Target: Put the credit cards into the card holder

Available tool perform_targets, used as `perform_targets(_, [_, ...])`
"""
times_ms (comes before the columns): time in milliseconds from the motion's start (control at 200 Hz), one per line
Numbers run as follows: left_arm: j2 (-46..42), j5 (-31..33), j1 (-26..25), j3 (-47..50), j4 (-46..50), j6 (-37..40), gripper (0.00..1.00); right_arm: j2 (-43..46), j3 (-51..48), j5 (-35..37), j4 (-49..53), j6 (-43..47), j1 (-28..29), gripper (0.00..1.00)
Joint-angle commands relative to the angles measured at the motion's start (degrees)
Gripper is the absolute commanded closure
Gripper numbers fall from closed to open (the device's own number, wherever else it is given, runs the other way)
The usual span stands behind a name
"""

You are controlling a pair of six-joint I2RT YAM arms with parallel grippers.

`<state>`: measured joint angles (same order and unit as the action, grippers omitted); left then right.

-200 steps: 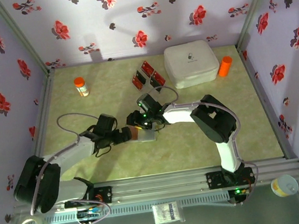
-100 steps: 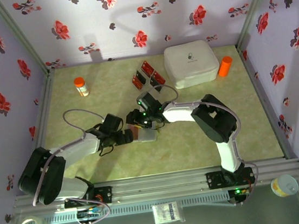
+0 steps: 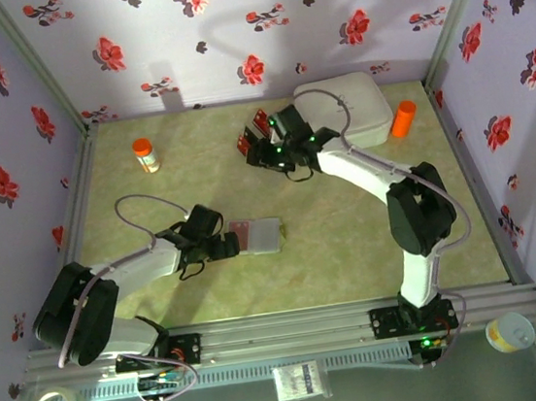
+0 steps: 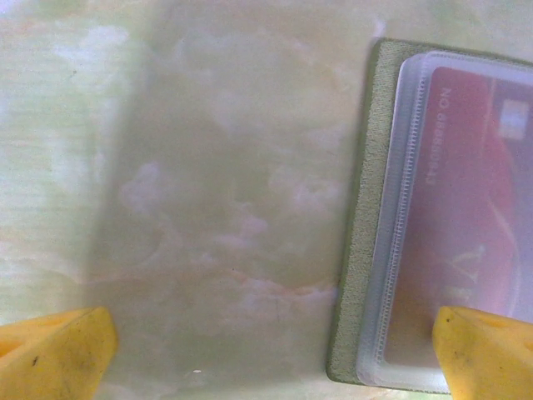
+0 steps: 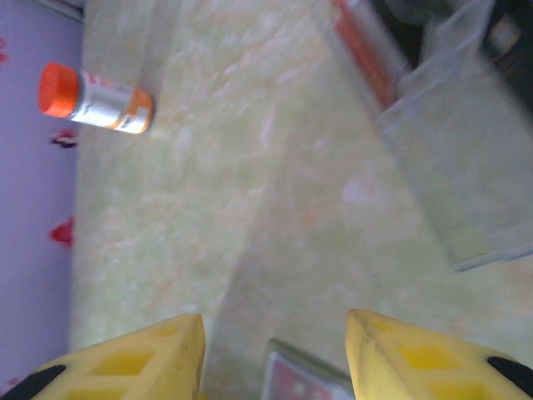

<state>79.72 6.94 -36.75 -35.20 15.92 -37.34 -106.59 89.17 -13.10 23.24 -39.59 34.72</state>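
Now my right claw [image 3: 264,148] has swung away from the card holder [image 3: 258,236] up to the credit cards [image 3: 261,120] at twelve o'clock. Its fingers are apart and hold nothing, I think, but that view is blurry. One red card [image 4: 475,167] sits in the holder, mid-worktop [image 3: 151,205]. My left claw [image 3: 226,248] waits wide apart at the holder's nine o'clock. More cards to fetch.
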Motion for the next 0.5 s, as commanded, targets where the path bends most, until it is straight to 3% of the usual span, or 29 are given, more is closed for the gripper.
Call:
perform_targets(0, [2.14,2.73,0.38,1.37,1.98,-0.89,0.0,-2.56,7.26,8.48,13.96,10.79,-0.61,0.52])
perform_targets(265, [2.45,2.75,0.37,1.59,2.1,-0.76,0.0,-12.3,25.13,20.38,28.33,21.86,-0.79,0.54])
perform_targets(495, [2.77,2.47,0.37,1.95,1.66,-1.19,0.0,-21.34,38.2,26.21,36.39,25.95,-0.88,0.69])
